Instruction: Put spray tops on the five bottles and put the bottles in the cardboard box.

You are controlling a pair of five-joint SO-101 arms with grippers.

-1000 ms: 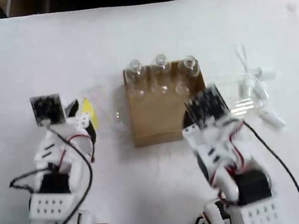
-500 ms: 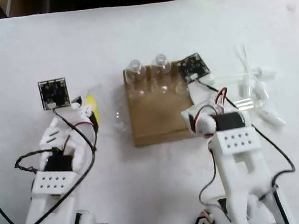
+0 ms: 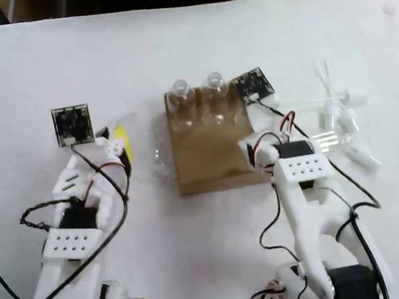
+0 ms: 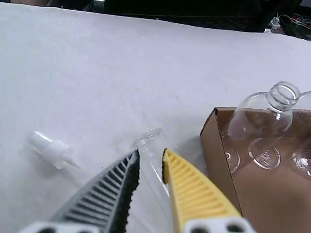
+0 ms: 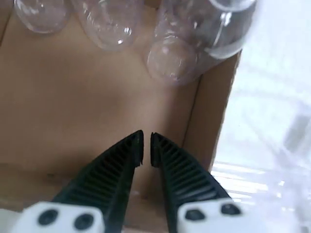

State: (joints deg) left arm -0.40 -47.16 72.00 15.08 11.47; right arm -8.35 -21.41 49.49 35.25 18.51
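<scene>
stock on counter: bottles, spray tops, box and two hands

cardboard box [image 3: 208, 164]: sitting open side up in the middle of the white counter [image 3: 173, 44], between the two arms.

standing bottles [image 3: 179, 98]: clear, standing upright in a row along the far wall inside the box, with their necks showing open.

lying bottle [image 4: 147, 139]: clear, lying on its side on the counter just beside the box's left wall, with its open neck pointing away from the left arm.

left hand [image 4: 150, 162]: hanging low over the lying bottle, its grey and yellow fingers standing a narrow gap apart. the bottle's body is showing through that gap. whether the fingers are gripping it i cannot tell.

loose spray top [image 4: 51, 149]: white, lying on the counter near the lying bottle, on the grey finger's side.

right hand [image 5: 146, 141]: hovering inside the box over its bare floor near the right wall, short of the standing bottles. its fingers are all but closed and holding nothing.

spray tops [image 3: 340, 119]: lying in a loose cluster on the counter to the right of the box.
</scene>
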